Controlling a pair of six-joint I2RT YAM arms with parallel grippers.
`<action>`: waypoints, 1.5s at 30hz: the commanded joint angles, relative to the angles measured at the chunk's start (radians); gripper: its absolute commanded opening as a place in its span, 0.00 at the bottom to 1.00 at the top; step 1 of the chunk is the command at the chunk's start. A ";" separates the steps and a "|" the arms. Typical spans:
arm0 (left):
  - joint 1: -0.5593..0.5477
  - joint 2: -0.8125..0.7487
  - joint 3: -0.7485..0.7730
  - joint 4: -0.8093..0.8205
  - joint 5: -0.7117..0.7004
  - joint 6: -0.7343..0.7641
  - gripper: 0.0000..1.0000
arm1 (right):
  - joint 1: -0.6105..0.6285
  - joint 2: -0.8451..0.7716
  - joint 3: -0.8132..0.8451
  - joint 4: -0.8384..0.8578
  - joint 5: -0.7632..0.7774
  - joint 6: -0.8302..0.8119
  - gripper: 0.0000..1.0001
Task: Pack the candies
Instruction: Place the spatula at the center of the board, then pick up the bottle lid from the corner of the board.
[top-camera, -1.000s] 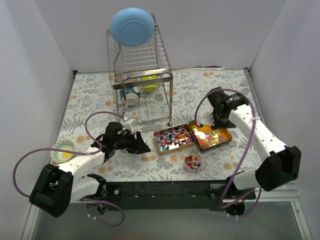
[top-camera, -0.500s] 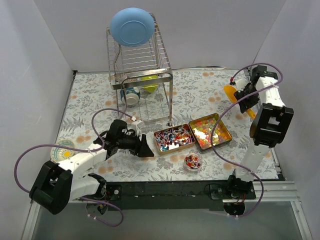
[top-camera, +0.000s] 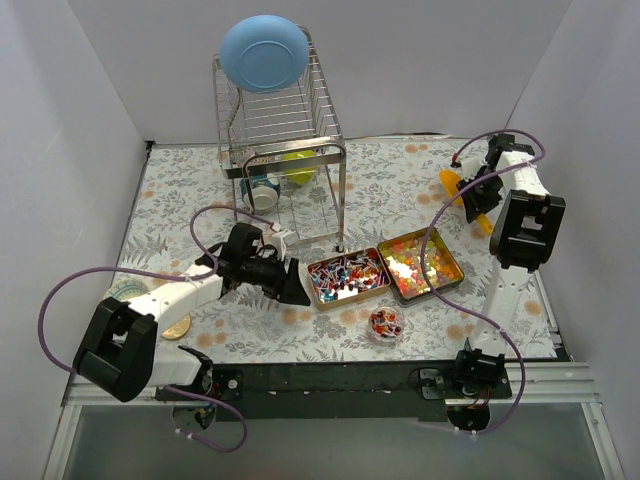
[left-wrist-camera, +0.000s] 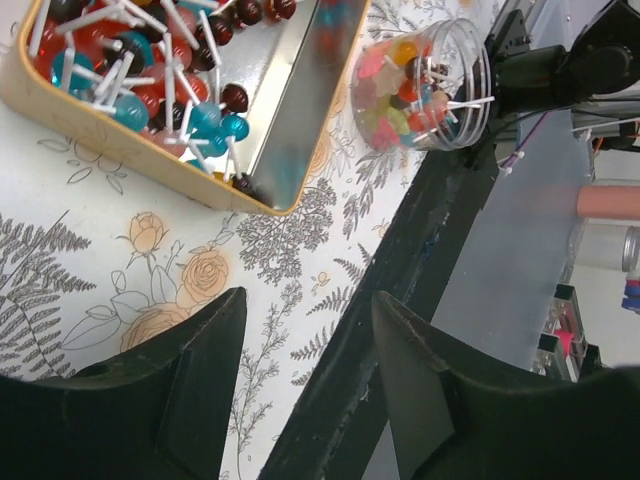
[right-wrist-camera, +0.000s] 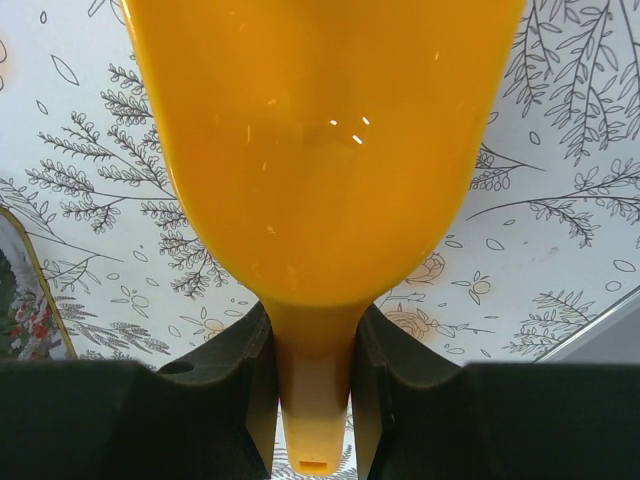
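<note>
Small glossy multicoloured candies fill the right tin (top-camera: 420, 264). Lollipops with white sticks fill the left tin (top-camera: 347, 278), which also shows in the left wrist view (left-wrist-camera: 150, 90). A small clear jar (top-camera: 385, 323) in front of the tins holds mixed candies and also shows in the left wrist view (left-wrist-camera: 420, 85). My left gripper (top-camera: 290, 285) is open and empty just left of the lollipop tin, and its jaws (left-wrist-camera: 305, 330) stand about halfway apart. My right gripper (top-camera: 472, 197) is shut on the handle of a yellow scoop (right-wrist-camera: 320, 130) at the far right, above the cloth.
A wire dish rack (top-camera: 285, 150) with a blue bowl (top-camera: 264, 54) on top, and cups inside, stands at the back. A gold lid (top-camera: 177, 327) and a patterned round piece (top-camera: 122, 290) lie at the left. The black table edge (left-wrist-camera: 390, 340) runs below the jar.
My right arm has lifted the yellow scoop out of the candy tin and swung it to the far right. My left gripper has stayed beside the lollipop tin.
</note>
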 joint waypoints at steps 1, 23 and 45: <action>-0.007 0.040 0.133 -0.131 0.070 0.181 0.53 | 0.001 -0.004 0.025 0.027 -0.017 0.022 0.01; -0.018 0.016 0.358 -0.449 0.039 0.476 0.58 | 0.019 -0.122 -0.077 0.054 0.063 0.041 0.98; 0.117 -0.441 0.213 -1.090 -0.845 0.973 0.98 | 0.163 -0.515 -0.145 -0.134 -0.287 0.026 0.98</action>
